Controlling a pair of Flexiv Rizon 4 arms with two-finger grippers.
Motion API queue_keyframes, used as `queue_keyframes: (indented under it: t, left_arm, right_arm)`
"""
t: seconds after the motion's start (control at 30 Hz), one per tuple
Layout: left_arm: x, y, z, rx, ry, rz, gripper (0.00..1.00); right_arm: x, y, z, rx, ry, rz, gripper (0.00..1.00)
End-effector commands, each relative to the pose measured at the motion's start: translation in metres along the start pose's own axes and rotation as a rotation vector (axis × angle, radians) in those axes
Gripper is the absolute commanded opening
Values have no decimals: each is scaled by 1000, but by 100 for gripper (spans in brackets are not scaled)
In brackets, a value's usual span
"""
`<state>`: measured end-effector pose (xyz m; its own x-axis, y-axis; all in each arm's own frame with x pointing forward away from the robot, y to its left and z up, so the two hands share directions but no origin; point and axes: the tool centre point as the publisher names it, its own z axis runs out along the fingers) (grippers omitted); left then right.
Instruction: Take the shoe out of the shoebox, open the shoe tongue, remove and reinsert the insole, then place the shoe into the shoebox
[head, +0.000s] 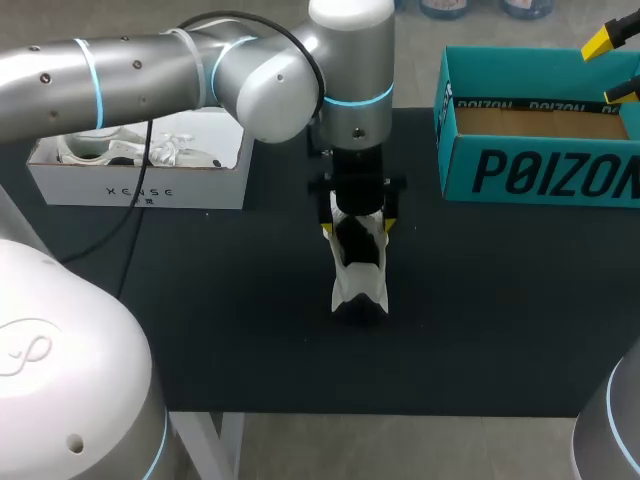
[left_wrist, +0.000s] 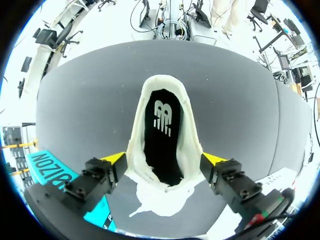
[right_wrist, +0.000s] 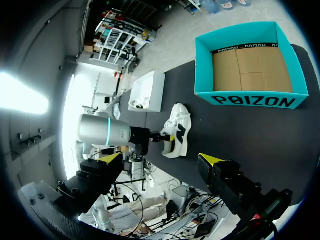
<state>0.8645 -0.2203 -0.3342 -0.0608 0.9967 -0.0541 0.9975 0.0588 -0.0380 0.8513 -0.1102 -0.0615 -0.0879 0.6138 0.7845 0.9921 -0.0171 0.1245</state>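
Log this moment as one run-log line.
left gripper: open, astride white shoe | black insole: inside shoe | right gripper: open, empty | teal cardboard shoebox: empty

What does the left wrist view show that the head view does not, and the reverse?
Only the left wrist view looks down into the shoe, showing its black insole and the left gripper with a yellow fingertip against each side. Only the head view shows the bare brown floor of the shoebox and the left arm reaching in. Both show the shoe, the left gripper, the black table and part of the shoebox.
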Motion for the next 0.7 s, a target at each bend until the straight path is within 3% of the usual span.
queue_keyframes:
  t: [0.03, 0.3, 0.37, 0.43, 0.47, 0.5, 0.53, 0.7]
  left_arm:
    - [5, 5, -9, -23, 12, -12, 100]
    - [17, 31, -45, -99, -50, -97, 100]
    - [18, 38, -54, -120, -71, -116, 94]
    - [17, 44, -62, -134, -95, -146, 52]
    - [15, 48, -66, -148, -95, -159, 40]
    - [13, 50, -67, -156, -98, -169, 11]
    - [9, 52, -67, -153, -103, -175, 0]
    - [-5, 51, -49, -148, -111, -180, 0]
  right_arm:
    - [0, 2, 0, 3, -3, 1, 100]
    - [0, 2, 0, 3, -3, 1, 100]
    - [0, 2, 0, 3, -3, 1, 100]
    - [0, 2, 0, 3, -3, 1, 100]
    - [0, 2, 0, 3, -3, 1, 100]
    - [0, 2, 0, 3, -3, 1, 100]
    - [0, 2, 0, 3, -3, 1, 100]
    - [0, 2, 0, 3, -3, 1, 100]
